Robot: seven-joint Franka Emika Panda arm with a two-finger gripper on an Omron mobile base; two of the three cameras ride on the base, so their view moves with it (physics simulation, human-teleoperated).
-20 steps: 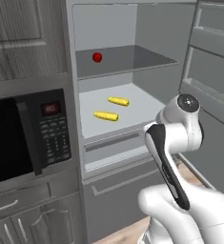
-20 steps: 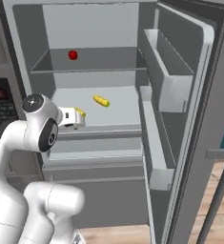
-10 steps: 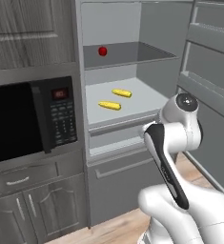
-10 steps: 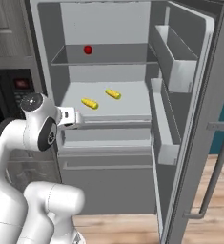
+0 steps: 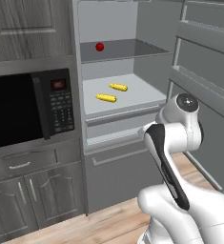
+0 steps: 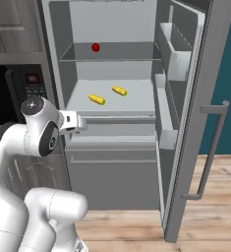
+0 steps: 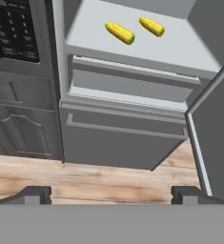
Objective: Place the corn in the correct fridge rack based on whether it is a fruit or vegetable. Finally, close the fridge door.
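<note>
Two small yellow corn cobs (image 7: 120,32) lie side by side on the wide pale grey-white fridge rack (image 7: 189,56), toward its middle, below the darker grey shelf (image 5: 132,48) that carries a small red ball (image 5: 99,46). My fingers (image 7: 187,194) stand spread wide and empty, low before the fridge. I judge the placing done; closing is the step in hand. The tall flat grey fridge door (image 6: 213,74) with its vertical handle stands open at the right. My next move calls for reaching its outer face and pushing it shut.
</note>
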